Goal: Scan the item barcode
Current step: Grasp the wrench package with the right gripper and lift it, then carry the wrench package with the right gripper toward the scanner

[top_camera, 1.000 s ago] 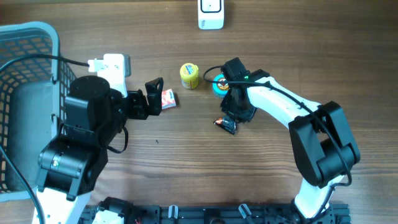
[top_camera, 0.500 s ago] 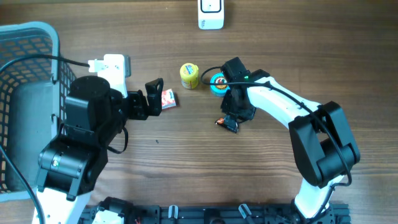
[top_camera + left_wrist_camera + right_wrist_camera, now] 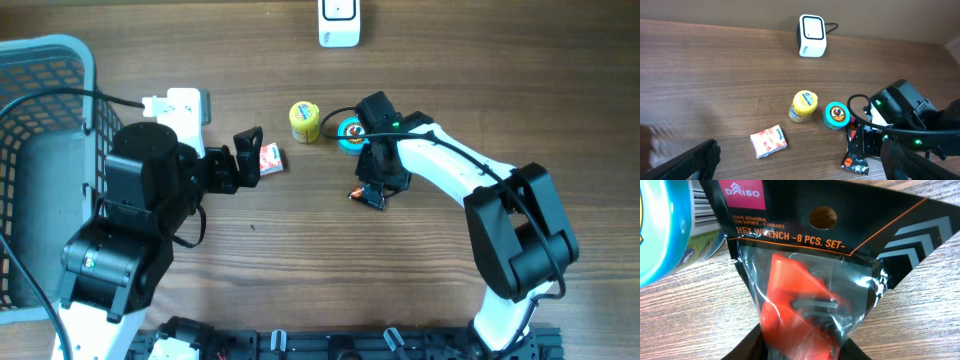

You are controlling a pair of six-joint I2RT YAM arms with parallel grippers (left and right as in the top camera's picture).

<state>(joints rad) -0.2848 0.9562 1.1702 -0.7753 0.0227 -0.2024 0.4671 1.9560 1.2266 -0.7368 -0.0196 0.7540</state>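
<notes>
Right gripper [image 3: 372,190] clamps your hex wrench pack [image 3: 807,255].
Teal tin [image 3: 350,131] and yellow jar [image 3: 305,121] lie between it and your scanner [image 3: 339,22].

Brown wood-grain surface [image 3: 300,270]. Red-white packet [image 3: 270,158] lies flat just ahead of wide-open left claw [image 3: 250,157]. Yellow container [image 3: 304,121] further ahead of that claw, slightly to its right. Teal round tin [image 3: 351,132] near container, not touching it, just beside right claw [image 3: 371,193]. Hex wrench pack [image 3: 367,198] pinched in right claw; contact with surface unclear. White scanner [image 3: 339,22] well beyond both claws, at far edge. Blue basket [image 3: 45,60] well to the left of left claw.
</notes>
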